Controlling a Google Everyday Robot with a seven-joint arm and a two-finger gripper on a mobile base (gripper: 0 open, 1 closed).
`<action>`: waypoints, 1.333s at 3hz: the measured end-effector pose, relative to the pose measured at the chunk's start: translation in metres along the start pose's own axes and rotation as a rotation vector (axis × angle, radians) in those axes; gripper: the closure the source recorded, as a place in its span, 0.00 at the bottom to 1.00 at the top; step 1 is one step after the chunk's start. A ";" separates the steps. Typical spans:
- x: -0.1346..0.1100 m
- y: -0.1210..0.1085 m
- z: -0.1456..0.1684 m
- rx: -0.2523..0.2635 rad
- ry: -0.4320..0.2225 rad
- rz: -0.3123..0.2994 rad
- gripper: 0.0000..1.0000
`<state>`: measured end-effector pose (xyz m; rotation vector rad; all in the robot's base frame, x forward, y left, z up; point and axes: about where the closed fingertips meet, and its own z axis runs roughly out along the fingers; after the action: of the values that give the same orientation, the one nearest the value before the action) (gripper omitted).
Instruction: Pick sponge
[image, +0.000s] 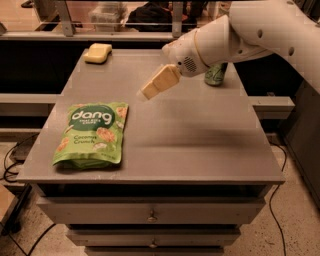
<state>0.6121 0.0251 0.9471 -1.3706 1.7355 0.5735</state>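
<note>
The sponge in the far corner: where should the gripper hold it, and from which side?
Probably across its narrower width, from above: the sponge lies flat and low on the table. The gripper hovers over mid-table, apart from it.

The end effector (150, 90) hovers over the grey tabletop (200, 135). A green snack bag (92, 134) lies left of it, nearer the camera. A green can (215, 75) stands to its right.

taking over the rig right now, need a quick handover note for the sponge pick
The gripper hangs above the middle of the grey table top, angled toward the far left corner, carrying no sponge.
The small pale yellow rectangular sponge lies flat at the far left corner, untouched.
The green snack bag lies near left, apart from both.
Done: nothing grasped yet.
Left: reach the sponge, grip, lift.
</note>
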 end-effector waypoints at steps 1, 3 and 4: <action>0.000 0.000 0.000 0.000 0.000 0.000 0.00; -0.023 -0.026 0.050 0.018 -0.149 0.018 0.00; -0.032 -0.045 0.078 0.033 -0.216 0.017 0.00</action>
<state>0.6821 0.0895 0.9374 -1.2240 1.5770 0.6737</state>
